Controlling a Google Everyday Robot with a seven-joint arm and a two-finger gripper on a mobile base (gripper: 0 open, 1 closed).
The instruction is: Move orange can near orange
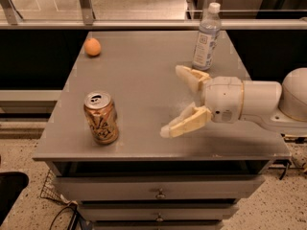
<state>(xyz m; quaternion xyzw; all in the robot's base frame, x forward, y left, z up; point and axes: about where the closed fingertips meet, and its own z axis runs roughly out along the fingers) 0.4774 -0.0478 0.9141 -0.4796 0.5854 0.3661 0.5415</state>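
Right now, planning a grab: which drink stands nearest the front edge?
The can, front left; the bottle stands at the back. Open pincer hovers between them.

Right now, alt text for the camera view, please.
The robot's open hand hovers over a grey table, right of a copper-orange drink can near the front; a small round orange fruit and clear plastic bottle sit at the back.

My gripper (pixel 171 101) hangs over the right-middle of the table (pixel 139 66), jaws spread wide. Bare surface lies between me and the orange can (pixel 100 118), front left. Clear run from can to orange (pixel 92 47), back left. Water bottle (pixel 206 37) stands close behind my far finger.
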